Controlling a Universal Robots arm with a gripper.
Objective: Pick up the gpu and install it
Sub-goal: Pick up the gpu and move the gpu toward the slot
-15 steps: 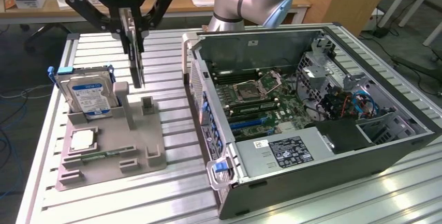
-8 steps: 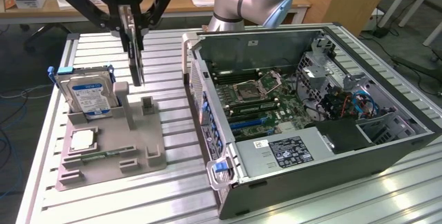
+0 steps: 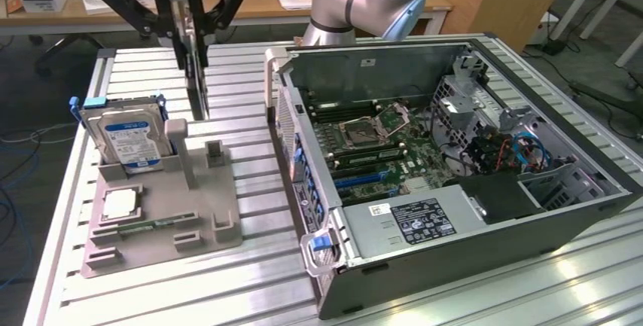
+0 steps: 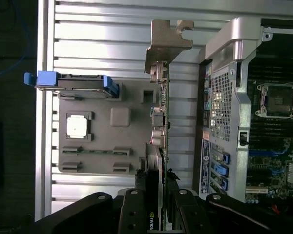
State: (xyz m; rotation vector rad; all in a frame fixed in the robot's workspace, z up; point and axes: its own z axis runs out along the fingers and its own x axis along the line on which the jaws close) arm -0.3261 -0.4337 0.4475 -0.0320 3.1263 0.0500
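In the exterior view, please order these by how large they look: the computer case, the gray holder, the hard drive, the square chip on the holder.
1. computer case
2. gray holder
3. hard drive
4. square chip
No two look alike.

Lab: slotted aluminium bench (image 3: 562, 288), desks (image 3: 251, 10) behind
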